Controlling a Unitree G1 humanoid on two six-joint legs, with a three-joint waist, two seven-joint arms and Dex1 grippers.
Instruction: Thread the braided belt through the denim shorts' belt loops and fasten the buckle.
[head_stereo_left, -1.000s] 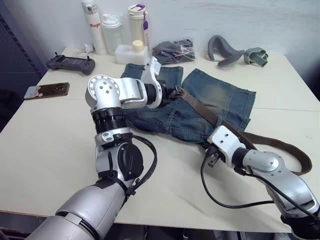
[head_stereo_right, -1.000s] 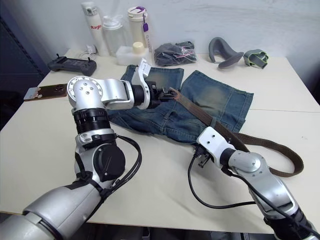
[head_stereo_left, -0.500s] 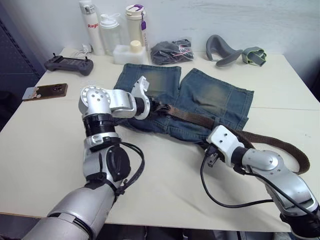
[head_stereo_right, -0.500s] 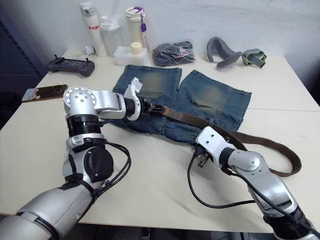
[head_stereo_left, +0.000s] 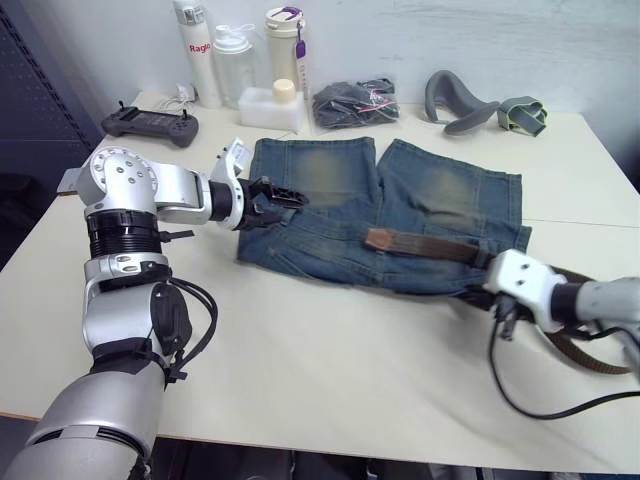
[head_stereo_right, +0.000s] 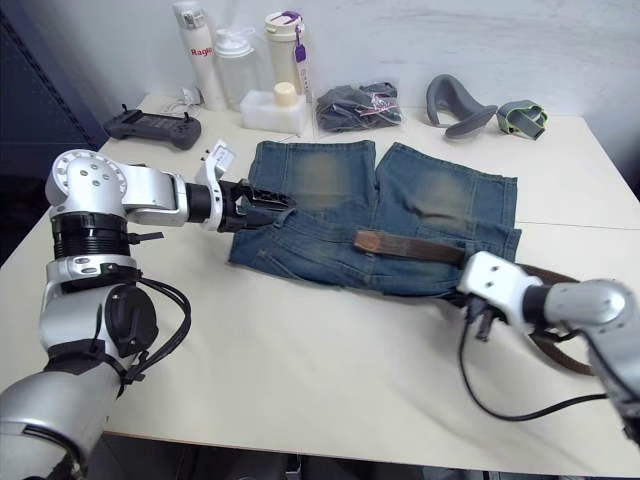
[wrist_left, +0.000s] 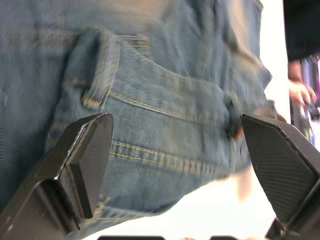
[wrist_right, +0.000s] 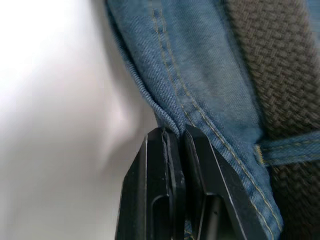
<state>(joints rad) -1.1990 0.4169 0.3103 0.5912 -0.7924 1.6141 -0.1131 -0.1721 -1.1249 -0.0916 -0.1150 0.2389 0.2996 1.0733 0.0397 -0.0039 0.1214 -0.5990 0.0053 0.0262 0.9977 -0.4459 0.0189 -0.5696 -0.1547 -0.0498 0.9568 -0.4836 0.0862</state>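
The denim shorts (head_stereo_left: 440, 200) lie flat, waistband toward me. The braided belt (head_stereo_left: 430, 246) lies along the waistband's right half; its plain brown tip (head_stereo_left: 378, 238) rests free near the middle, and the strap loops off past the right side. I cannot make out the buckle. My left gripper (head_stereo_left: 280, 203) is open and empty over the left of the waistband, with a belt loop (wrist_left: 100, 70) ahead of its fingers. My right gripper (head_stereo_left: 492, 298) is shut, its tips touching the waistband's right edge beside the belt (wrist_right: 280, 60), which runs under a belt loop (wrist_right: 290, 147).
At the back of the table stand bottles (head_stereo_left: 245, 60), a white box (head_stereo_left: 270, 105), a dark bundle in a clear bag (head_stereo_left: 352, 100) and a grey curved piece (head_stereo_left: 460, 100). A game controller (head_stereo_left: 150, 122) lies far left. Bare tabletop (head_stereo_left: 330, 350) stretches in front of the shorts.
My left gripper has opened, let go of the belt tip and drawn back left; the tip now lies on the waistband. The head view has shifted. The right gripper stays shut.
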